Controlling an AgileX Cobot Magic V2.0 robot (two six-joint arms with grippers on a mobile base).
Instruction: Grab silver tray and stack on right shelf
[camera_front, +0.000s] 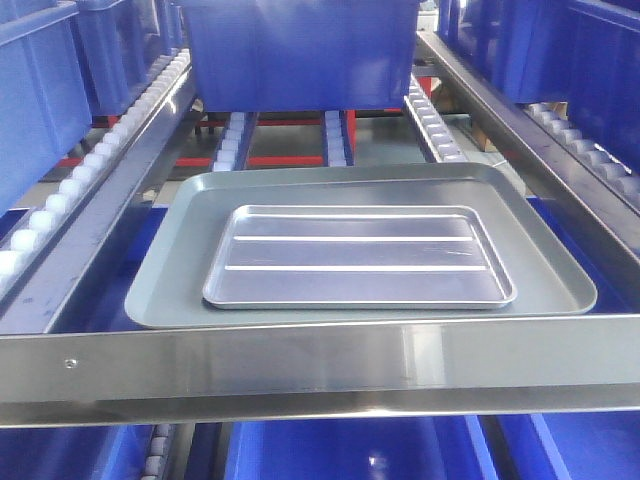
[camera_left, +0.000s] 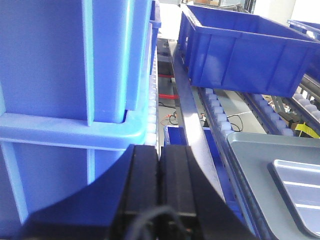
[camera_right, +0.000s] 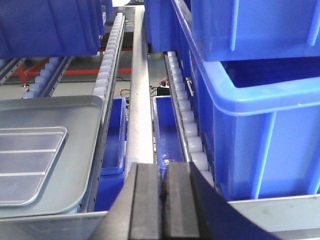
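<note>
The silver tray (camera_front: 360, 257), shiny with two raised ribs, lies flat inside a larger dull grey tray (camera_front: 175, 290). Both rest on the roller shelf behind the broad shiny front crossbar (camera_front: 300, 365), which bears a small screw. The silver tray's corner shows in the left wrist view (camera_left: 300, 192) and in the right wrist view (camera_right: 25, 160). My left gripper (camera_left: 160, 155) is shut and empty, left of the trays, over the rack's side rail. My right gripper (camera_right: 163, 172) is shut and empty, right of the trays. Neither gripper shows in the front view.
A blue bin (camera_front: 300, 50) stands on the rollers just behind the trays. More blue bins flank the shelf on the left (camera_left: 60, 75) and right (camera_right: 260, 125), and others sit on the level below (camera_front: 350, 450). White roller tracks (camera_front: 100, 150) line the side rails.
</note>
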